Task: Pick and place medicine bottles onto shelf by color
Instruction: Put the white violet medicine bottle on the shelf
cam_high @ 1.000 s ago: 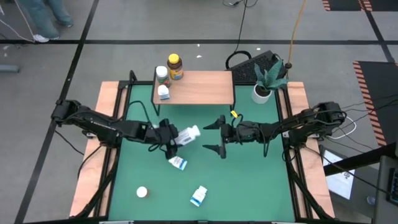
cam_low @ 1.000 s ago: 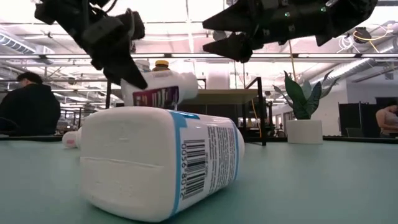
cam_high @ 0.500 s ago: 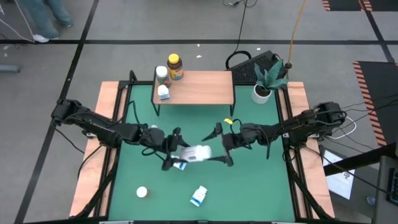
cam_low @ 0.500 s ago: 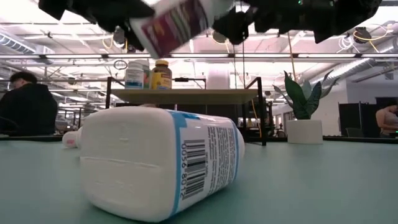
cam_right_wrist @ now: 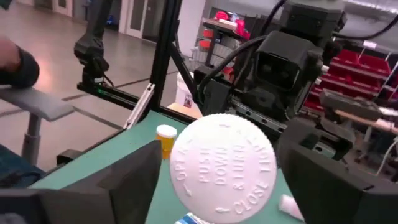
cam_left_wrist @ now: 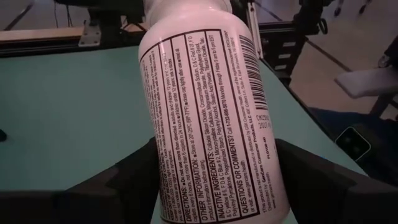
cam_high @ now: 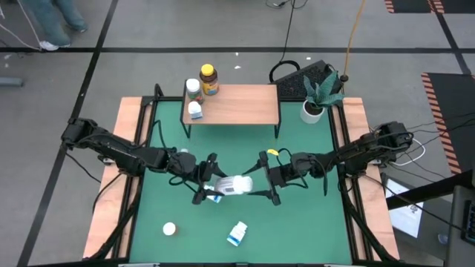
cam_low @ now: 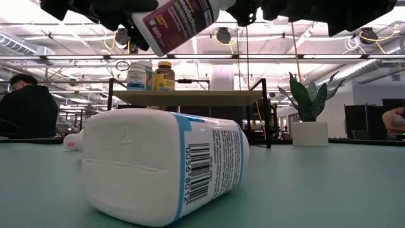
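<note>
Gripping white bottle [cam_high: 235,185] mid-mat, left fingers [cam_high: 208,187]; right fingers [cam_high: 266,181] open around cap.

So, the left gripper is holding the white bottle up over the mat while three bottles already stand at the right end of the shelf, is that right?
Not quite: in the high view the three bottles stand at the shelf's left end. The left gripper does hold the white bottle above the mat.

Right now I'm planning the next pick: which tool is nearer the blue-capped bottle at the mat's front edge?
Right, marginally, but it's close. The left tool sits up-left of the blue-capped bottle; the right tool sits up-right of it.
</note>
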You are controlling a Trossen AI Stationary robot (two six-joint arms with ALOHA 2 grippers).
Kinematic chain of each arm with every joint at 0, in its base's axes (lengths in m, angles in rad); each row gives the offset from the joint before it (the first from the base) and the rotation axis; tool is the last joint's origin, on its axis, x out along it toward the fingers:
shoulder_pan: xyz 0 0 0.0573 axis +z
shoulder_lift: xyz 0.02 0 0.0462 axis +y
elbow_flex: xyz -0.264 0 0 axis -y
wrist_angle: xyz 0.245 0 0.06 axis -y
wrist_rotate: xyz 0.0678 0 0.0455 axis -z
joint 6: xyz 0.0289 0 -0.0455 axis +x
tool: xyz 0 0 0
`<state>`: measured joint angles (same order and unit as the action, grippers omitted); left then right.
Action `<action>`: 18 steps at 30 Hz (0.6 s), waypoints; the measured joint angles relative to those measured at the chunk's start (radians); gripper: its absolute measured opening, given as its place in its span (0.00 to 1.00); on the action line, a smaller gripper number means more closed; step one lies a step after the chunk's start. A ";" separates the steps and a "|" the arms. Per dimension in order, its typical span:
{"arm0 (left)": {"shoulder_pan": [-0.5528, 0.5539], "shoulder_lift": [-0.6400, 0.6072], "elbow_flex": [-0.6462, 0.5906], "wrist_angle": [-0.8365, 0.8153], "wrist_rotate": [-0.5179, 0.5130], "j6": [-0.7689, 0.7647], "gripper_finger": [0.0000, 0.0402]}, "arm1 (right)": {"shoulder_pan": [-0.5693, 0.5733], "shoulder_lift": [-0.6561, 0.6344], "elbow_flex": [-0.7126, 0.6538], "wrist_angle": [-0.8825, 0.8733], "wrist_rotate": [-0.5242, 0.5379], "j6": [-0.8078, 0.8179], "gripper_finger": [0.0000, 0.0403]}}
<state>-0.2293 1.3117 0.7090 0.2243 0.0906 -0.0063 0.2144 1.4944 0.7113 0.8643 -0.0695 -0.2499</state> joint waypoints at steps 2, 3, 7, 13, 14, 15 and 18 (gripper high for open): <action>0.000 0.000 0.000 0.015 0.000 -0.004 0.70 | 0.007 0.000 0.000 -0.001 0.038 -0.028 0.73; 0.000 0.000 0.000 0.018 -0.001 -0.009 0.70 | 0.011 0.000 0.000 -0.001 0.054 -0.042 0.71; 0.000 0.000 0.000 0.034 -0.001 -0.015 0.70 | 0.025 0.000 0.000 -0.008 0.074 -0.077 0.62; 0.003 -0.001 0.001 0.011 -0.011 -0.027 0.70 | 0.024 0.000 0.000 -0.008 0.114 -0.055 0.57; 0.005 -0.001 0.001 0.002 -0.019 -0.028 0.70 | 0.022 0.001 0.000 -0.009 0.115 -0.045 0.57; 0.006 -0.002 0.001 -0.007 -0.026 -0.028 0.70 | 0.020 0.001 0.000 -0.010 0.118 -0.034 0.57; 0.006 -0.002 0.002 -0.014 -0.047 -0.022 0.70 | 0.015 0.001 0.000 -0.009 0.126 -0.008 0.57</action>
<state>-0.2237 1.3098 0.7105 0.2099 0.0436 -0.0280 0.2291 1.4952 0.7113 0.8551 0.0561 -0.2582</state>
